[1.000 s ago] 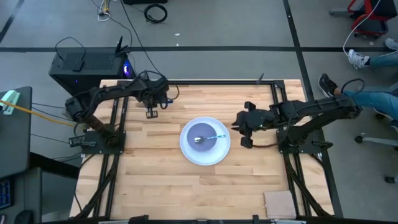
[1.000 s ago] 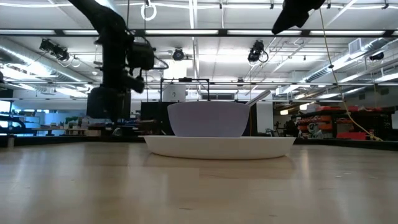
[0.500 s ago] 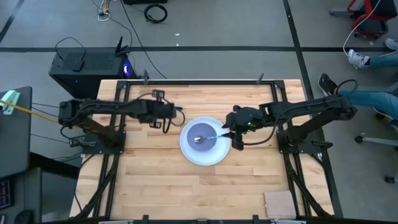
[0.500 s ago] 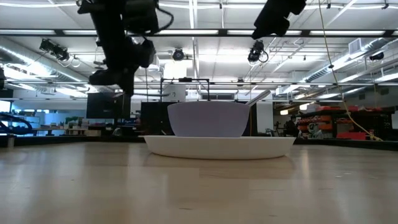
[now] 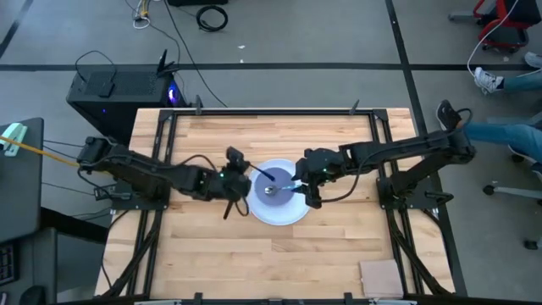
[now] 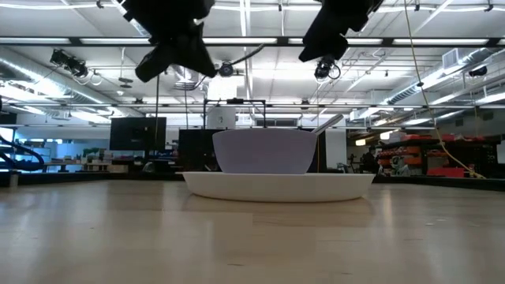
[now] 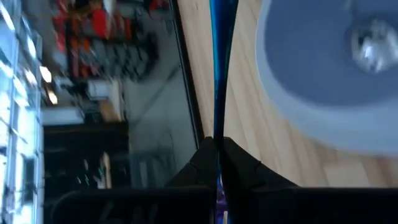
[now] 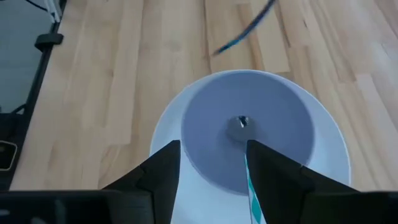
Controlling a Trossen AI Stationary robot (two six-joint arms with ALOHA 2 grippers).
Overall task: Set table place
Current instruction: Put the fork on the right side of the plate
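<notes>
1. We start with the table (image 5: pixel 279 254), pale planks framed by black rails, everything gathered near its middle.
2. Both dark arms reach inward from opposite sides and meet over the place setting; in the low view they hang above the dishes.
3. On the table sits the white plate (image 5: pixel 257 207), round and flat; from table height its rim (image 6: pixel 278 186) spreads wide under the bowl.
4. We see the lavender-blue bowl (image 5: pixel 273 196) standing in the middle of that plate, upright; the right wrist view looks straight down into it (image 8: pixel 273 124).
5. Inside the bowl lies the spoon (image 5: pixel 280 187), silver head near the bowl's centre, light-blue handle pointing toward the right arm; in the low view its handle (image 6: pixel 330 123) leans out above the rim.
6. The left pincer (image 5: pixel 239 171) is at the plate's left edge, fingers pressed together on the fork (image 5: pixel 261 175), which juts out over the bowl's near side; in the left wrist view its blue handle (image 7: pixel 220 68) runs straight out from the closed fingers.
7. The right pincer (image 5: pixel 306 188) hovers at the bowl's right side above the spoon handle, fingers (image 8: pixel 163 168) spread apart, gripping nothing.
</notes>
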